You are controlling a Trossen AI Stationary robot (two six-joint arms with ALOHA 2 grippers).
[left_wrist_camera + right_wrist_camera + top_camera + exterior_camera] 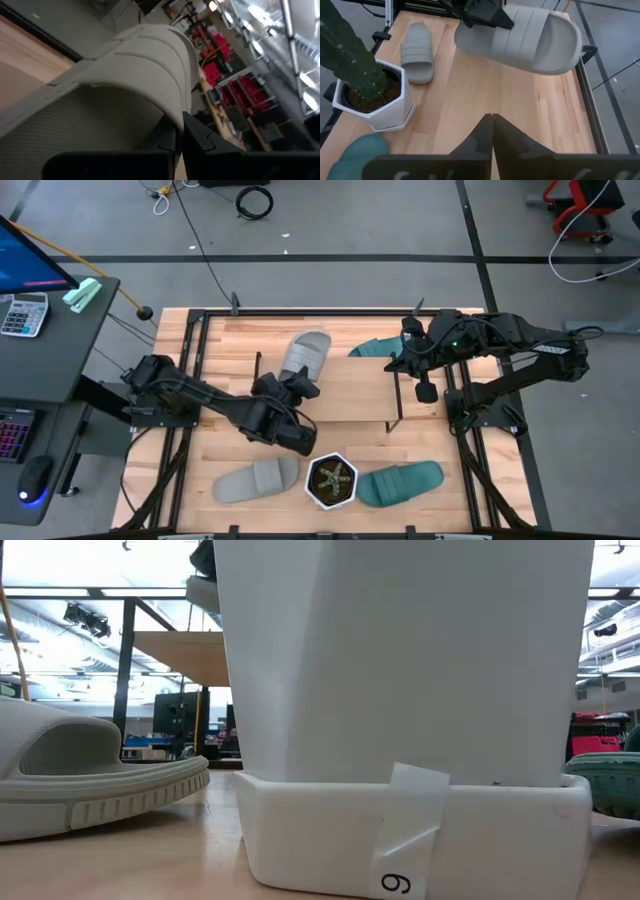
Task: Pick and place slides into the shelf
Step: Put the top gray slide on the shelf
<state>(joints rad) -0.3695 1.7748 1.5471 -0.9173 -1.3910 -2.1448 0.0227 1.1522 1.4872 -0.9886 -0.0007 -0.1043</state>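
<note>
My left gripper point(292, 387) is shut on a light grey slide point(306, 354) held up over the shelf point(345, 395), whose light top board stands on thin black legs mid-table. The slide also shows in the right wrist view point(530, 37). My right gripper point(492, 122) is shut and empty above the shelf's far right corner point(400, 360), beside a teal slide point(372, 347). A second grey slide point(256, 480) and a second teal slide point(400, 484) lie sole-down on the table near its front edge. My left gripper holds the grey slide by the edge of its wide strap point(150, 55). The fingers point(169, 134) come from the table's near left, slanting upward. The gripper hides the place of contact. The slide is lifted clear, strap up, roughly level.
A white hexagonal pot with a cactus point(331, 481) stands between the two near slides and fills most of the low view point(400, 740). A desk with a calculator point(22, 313) stands left of the table. Bare tabletop lies left of the shelf.
</note>
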